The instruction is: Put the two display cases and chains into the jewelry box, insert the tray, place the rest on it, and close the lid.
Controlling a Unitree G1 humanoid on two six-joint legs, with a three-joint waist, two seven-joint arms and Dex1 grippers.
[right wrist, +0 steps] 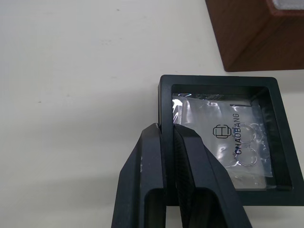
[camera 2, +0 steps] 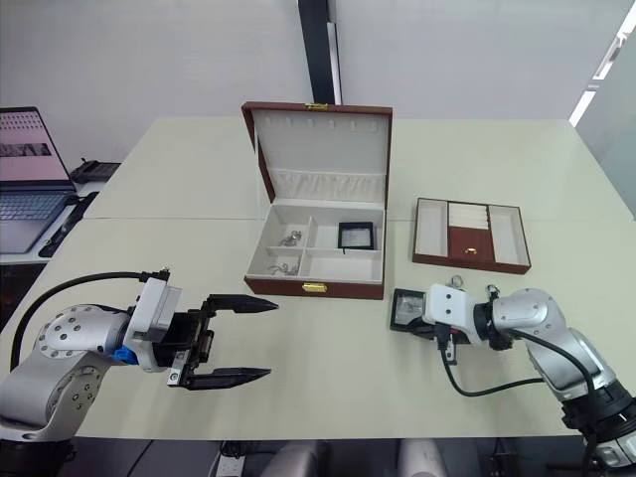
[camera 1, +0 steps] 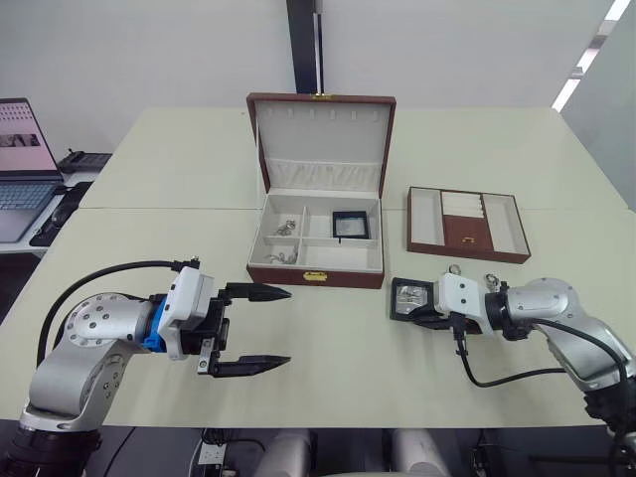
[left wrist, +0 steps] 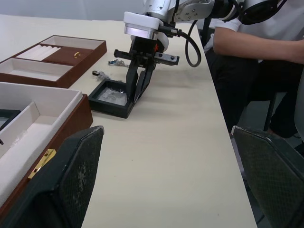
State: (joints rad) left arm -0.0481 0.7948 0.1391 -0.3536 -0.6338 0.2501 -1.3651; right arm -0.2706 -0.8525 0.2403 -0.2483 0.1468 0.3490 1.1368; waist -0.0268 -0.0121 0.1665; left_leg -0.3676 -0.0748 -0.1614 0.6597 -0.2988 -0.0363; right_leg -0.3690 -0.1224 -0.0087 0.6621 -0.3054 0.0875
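The jewelry box (camera 1: 316,260) stands open on the desk, its lid (camera 1: 321,139) upright. One display case (camera 1: 351,225) lies flat in a right compartment, chains (camera 1: 286,242) in the left ones. The second display case (camera 1: 409,297) lies on the desk near the box's front right corner. The tray (camera 1: 465,225) sits right of the box, two silver trinkets (camera 1: 472,275) before it.

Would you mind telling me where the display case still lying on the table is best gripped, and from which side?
Probably by its raised black frame. The display case lies flat on the table, so one finger goes inside the frame edge and one outside. Come from the side away from the jewelry box, where the right gripper is pinching it.
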